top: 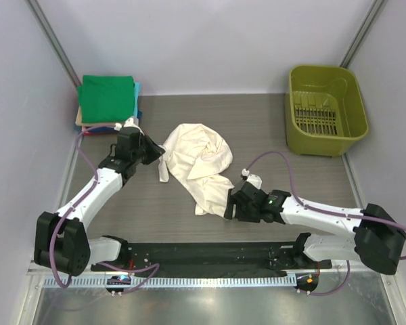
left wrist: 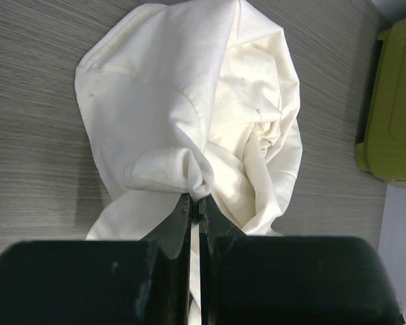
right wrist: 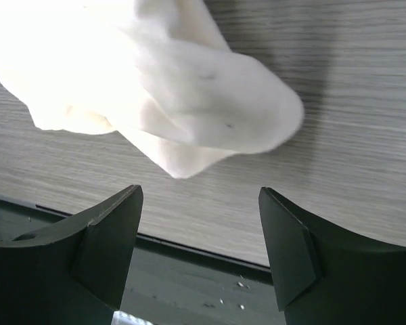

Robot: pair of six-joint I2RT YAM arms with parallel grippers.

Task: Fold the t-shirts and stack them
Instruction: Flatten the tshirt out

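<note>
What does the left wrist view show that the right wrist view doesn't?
Only the left wrist view: the left tool shut on a bunched fold of the cream t-shirt, most of the crumpled shirt spread beyond it, and the olive-green basket at the right edge. Only the right wrist view: the right tool open, one shirt end lying ahead of its fingers, ungripped, and a dark strip along the table's near edge. Both: the same cream t-shirt on the grey wood-grain table.

Olive-green basket [top: 318, 145] on grey table [top: 257, 128]
</note>
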